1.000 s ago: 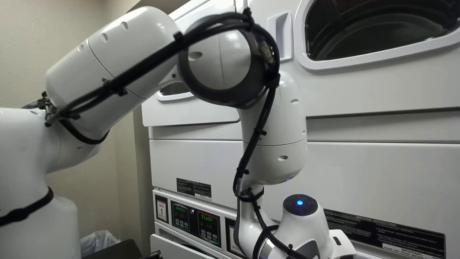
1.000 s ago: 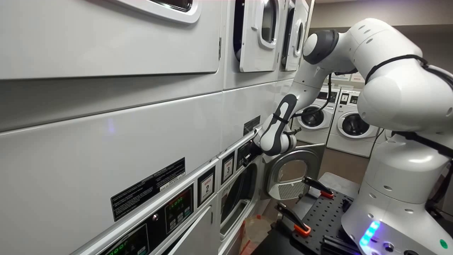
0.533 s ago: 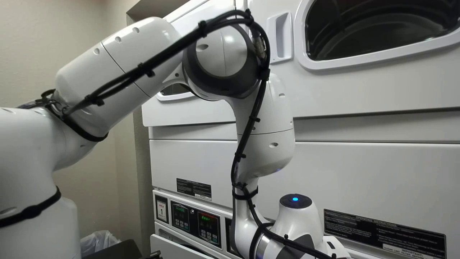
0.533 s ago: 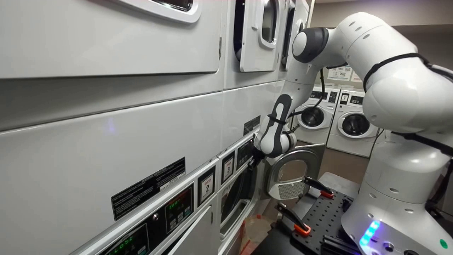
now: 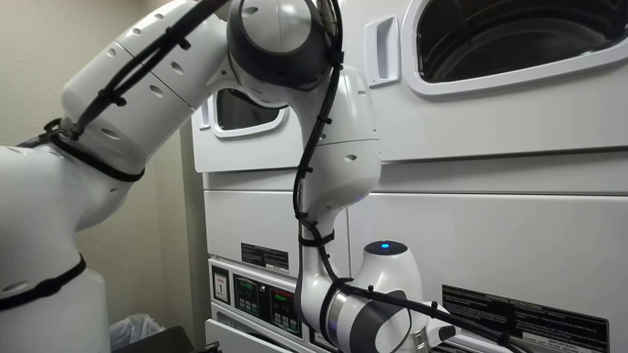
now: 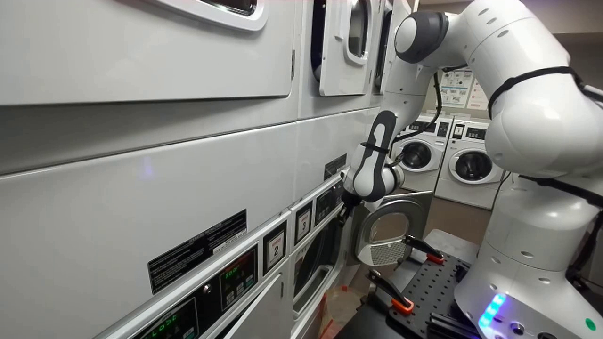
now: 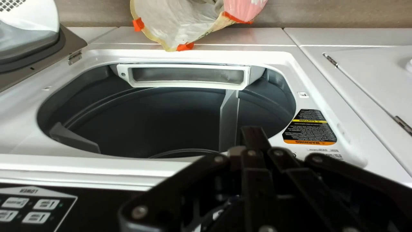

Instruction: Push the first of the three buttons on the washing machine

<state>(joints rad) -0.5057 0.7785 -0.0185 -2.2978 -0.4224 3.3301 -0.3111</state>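
Wrist view is giving me the washing machine (image 7: 96, 166) with its writing upside down. At eight o'clock the word LOWER (image 7: 29, 190) is standing on a black panel (image 7: 99, 203), and just beside it I am seeing four pale buttons (image 7: 46, 204); their print is coming through too small, and I cannot tell which is the first. At three o'clock a label (image 7: 309, 127) is reading CAUTION on yellow and WARNING on orange.

In an exterior view number plate 3 (image 6: 304, 223) is standing at six o'clock, plate 2 (image 6: 274, 247) between six and seven, and a display (image 6: 238, 275) at seven is glowing with green letters I am reading as "door". In an exterior view plate 1 (image 5: 221, 287) is showing between seven and eight, while a black placard (image 5: 525, 316) at four is carrying IMPORTANT near its foot.

I am seeing my gripper (image 7: 256, 138) clenched, its fingers (image 7: 257, 180) meeting at four o'clock in the wrist view, in front of the edge of the drum (image 7: 154, 125). From there the buttons are lying between eight and nine o'clock. In an exterior view the gripper (image 6: 343, 216) is pointing downward at three o'clock from number plate 3; whether it is touching anything I cannot tell.
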